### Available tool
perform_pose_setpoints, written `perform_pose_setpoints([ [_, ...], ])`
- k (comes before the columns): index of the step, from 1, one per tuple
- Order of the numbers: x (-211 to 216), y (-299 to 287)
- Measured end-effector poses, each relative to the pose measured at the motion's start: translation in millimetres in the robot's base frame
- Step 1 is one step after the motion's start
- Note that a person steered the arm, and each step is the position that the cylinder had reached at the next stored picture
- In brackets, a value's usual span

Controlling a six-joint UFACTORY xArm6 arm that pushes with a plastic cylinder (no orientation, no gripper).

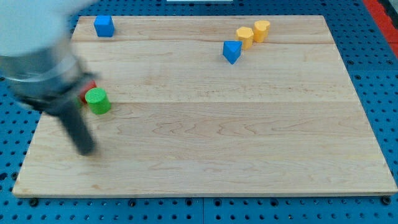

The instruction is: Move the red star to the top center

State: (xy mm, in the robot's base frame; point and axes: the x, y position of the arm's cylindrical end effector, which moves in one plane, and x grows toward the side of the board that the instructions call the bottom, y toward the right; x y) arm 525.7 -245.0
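**Rod blurred at frame left, red block half hidden behind it**

Nearest the camera: blurred grey arm housing filling the upper left of the frame, with the dark rod slanting down from it. My tip low on the left side of the wooden board, below and slightly left of the green cylinder, apart from it. No fingers or jaws on this rig, only the plain rod end, so nothing open, narrow or holding.

Red block at middle left, mostly covered by the blurred rod and housing; only a small red patch showing, shape not readable from here. Just beside the green cylinder, at its upper left, apparently touching. Well away from the board's top centre.

Blue cube in the upper left corner of the board, alone. Upper right of centre: blue block, wedge-like in outline, with two yellow blocks up and to its right. Nearer yellow block just beside the blue one; farther yellow heart touching or almost touching the first yellow. Blue perforated table surface around the board on all sides.
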Motion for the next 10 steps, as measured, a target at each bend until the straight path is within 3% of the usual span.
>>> perform_pose_setpoints([
  [1,-35,-59],
  [2,-96,-30],
  [4,-175,19],
  [5,-171,-15],
  [6,-135,-21],
  [7,-131,56],
  [8,-192,88],
  [9,-173,78],
  [10,-206,58],
])
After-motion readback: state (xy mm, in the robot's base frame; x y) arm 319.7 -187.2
